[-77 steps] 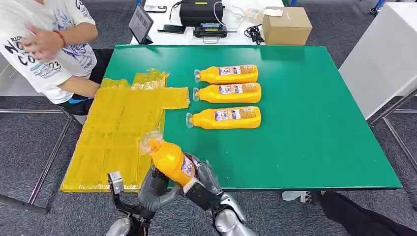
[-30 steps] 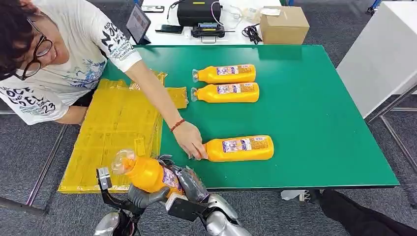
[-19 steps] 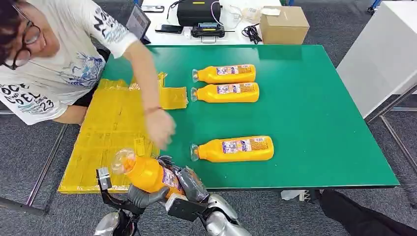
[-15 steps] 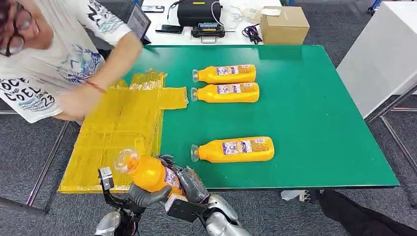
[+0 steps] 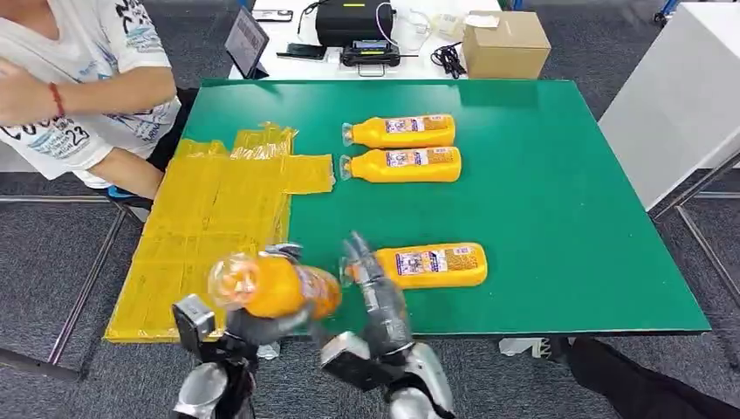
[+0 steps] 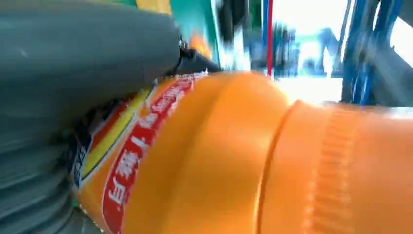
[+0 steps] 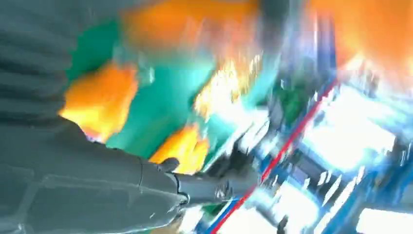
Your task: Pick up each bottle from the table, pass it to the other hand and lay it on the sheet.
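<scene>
My left hand [image 5: 250, 326] grips an orange bottle [image 5: 277, 287] from below, above the table's front edge beside the yellow sheet [image 5: 205, 231]. In the left wrist view the bottle [image 6: 234, 156] is right against the hand [image 6: 73, 58]. My right hand [image 5: 373, 292] is just right of the bottle, apart from it, fingers stretched out and holding nothing; it is blurred in the right wrist view [image 7: 97, 180]. Three more orange bottles lie on the green table [image 5: 558, 201]: one near the front [image 5: 429, 264] and two at the back [image 5: 403, 131] [image 5: 405, 164].
A person in a white shirt [image 5: 83, 74] sits at the table's far left corner, arm drawn back. A white desk behind holds a cardboard box [image 5: 504, 44], a tablet [image 5: 247, 39] and black devices [image 5: 353, 22]. A white surface [image 5: 681, 96] stands to the right.
My right hand has let go of the bottle and swung right; my left hand now holds it alone. The person slid one bottle to the front and drew the arm back.
</scene>
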`<action>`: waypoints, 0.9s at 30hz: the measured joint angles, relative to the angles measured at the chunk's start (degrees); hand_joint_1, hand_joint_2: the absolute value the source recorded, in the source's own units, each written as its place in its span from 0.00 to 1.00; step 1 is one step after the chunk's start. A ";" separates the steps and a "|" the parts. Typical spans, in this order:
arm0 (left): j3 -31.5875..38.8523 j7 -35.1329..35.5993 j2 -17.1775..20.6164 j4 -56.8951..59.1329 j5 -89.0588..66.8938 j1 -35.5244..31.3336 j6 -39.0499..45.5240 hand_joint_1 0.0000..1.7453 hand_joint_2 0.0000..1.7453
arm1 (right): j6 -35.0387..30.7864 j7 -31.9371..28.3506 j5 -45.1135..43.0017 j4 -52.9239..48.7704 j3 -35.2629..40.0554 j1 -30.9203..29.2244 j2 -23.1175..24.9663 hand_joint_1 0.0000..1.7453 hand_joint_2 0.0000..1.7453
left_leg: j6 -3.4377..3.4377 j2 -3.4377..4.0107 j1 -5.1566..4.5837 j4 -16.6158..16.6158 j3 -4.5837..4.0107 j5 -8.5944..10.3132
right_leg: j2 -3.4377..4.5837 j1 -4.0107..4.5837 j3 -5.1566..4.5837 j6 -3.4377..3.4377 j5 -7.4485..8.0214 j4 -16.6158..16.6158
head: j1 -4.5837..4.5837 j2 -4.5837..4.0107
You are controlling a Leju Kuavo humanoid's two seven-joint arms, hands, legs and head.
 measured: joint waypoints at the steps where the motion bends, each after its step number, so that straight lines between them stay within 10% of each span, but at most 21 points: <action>1: 0.57 -0.15 0.04 -0.24 -0.37 0.06 0.64 1.00 1.00 | 0.00 -0.07 -0.02 -1.16 -0.55 0.22 -0.31 0.00 0.00 | -0.01 0.05 0.02 0.00 0.02 0.01 | 0.00 0.01 -0.01 0.00 0.00 0.00 | 0.02 0.00; 14: 2.39 -0.79 -0.31 -1.64 -1.56 0.10 2.89 1.00 1.00 | 0.00 -0.31 -0.15 -6.32 -2.56 1.83 -1.20 0.00 0.00 | -0.03 -0.03 0.04 0.00 -0.01 0.02 | -0.01 0.03 0.02 -0.01 -0.02 0.01 | 0.07 0.00; 27: 4.16 -2.25 -0.37 -0.06 -28.60 -3.84 29.44 1.00 1.00 | -0.85 -5.10 -5.73 -9.61 -2.80 2.87 -1.01 0.00 0.00 | -0.02 -0.06 0.04 0.00 -0.01 0.05 | -0.02 0.03 0.03 -0.01 -0.01 0.02 | 0.07 0.00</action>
